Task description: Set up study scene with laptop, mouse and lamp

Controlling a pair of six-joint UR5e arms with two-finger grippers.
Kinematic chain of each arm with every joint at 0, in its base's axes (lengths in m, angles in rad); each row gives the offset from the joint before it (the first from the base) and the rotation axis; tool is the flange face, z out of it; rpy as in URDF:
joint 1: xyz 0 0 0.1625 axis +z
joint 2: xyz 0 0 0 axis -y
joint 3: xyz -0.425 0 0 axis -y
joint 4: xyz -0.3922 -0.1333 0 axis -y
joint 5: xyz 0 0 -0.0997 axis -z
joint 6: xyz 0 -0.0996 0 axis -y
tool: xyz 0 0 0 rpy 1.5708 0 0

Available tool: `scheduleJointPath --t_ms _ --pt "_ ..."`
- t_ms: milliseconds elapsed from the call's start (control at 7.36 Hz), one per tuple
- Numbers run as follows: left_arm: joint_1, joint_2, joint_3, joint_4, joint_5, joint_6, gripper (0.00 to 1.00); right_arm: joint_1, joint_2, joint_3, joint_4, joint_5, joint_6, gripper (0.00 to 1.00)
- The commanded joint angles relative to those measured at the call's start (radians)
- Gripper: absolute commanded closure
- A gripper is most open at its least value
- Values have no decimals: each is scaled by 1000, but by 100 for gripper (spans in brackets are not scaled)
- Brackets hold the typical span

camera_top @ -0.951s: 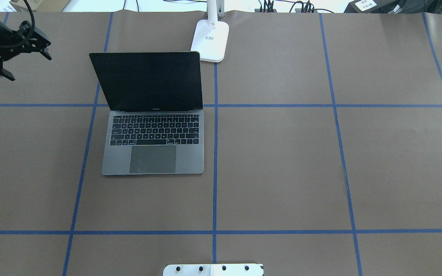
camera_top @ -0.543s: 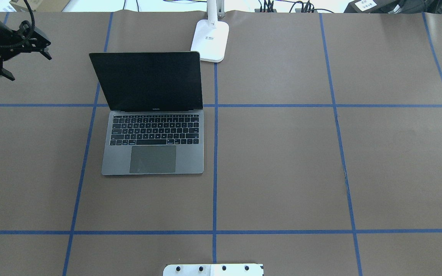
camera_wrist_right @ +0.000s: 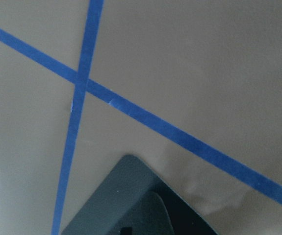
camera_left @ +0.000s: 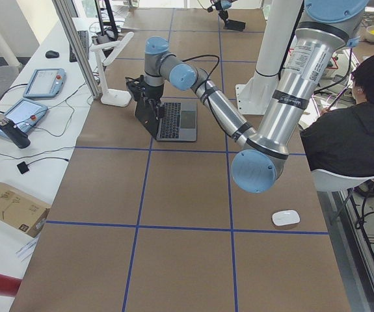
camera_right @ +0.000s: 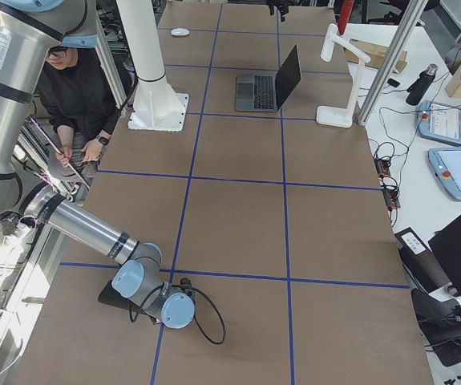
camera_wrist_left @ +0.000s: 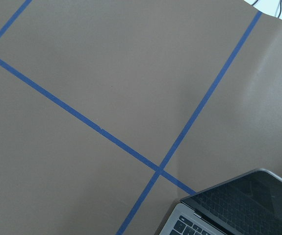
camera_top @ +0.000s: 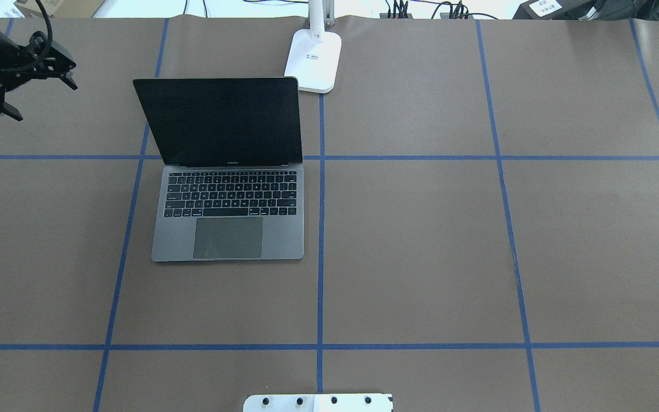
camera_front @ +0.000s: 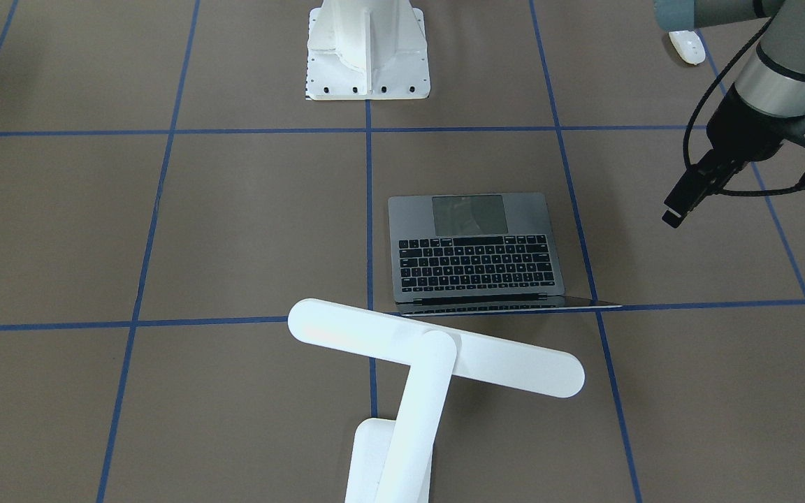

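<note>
The laptop (camera_top: 232, 229) sits open on the bench (camera_top: 421, 240), left of the centre tape line. Its keyboard faces the robot and its dark screen is tilted back. The lamp (camera_front: 437, 349) stands by the far edge of the bench, with its flat base just beside the screen's far right corner. Its long bar head reaches out above the rear of the laptop. The mouse (camera_front: 687, 47) lies on the robot's left side close to the robot's edge, well apart from the laptop and lamp.

The left gripper (camera_top: 40, 94) hangs in the air over bare bench to the left of the laptop screen, touching nothing. Its fingers are wide apart. The left wrist camera sees only taped bench and a corner of the laptop.

The right gripper (camera_right: 146, 298) is low over a black mat (camera_right: 111, 295) at the robot's far right. Its fingers are hidden, so I cannot tell their state.

A white pedestal (camera_front: 367, 49) is bolted at the robot's side. A person (camera_left: 349, 130) in dark clothes sits next to it.
</note>
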Motion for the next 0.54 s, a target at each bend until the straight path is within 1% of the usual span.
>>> scheduleJointPath --t_ms 0,136,408 --pt "0 0 -1 0 2 0 1 0 2 10 -1 37 0 100" --pt "0 -2 -1 0 2 0 1 0 -1 16 -22 101 2 100" --pt "0 -2 7 0 0 3 1 2 -5 109 -33 111 8 100"
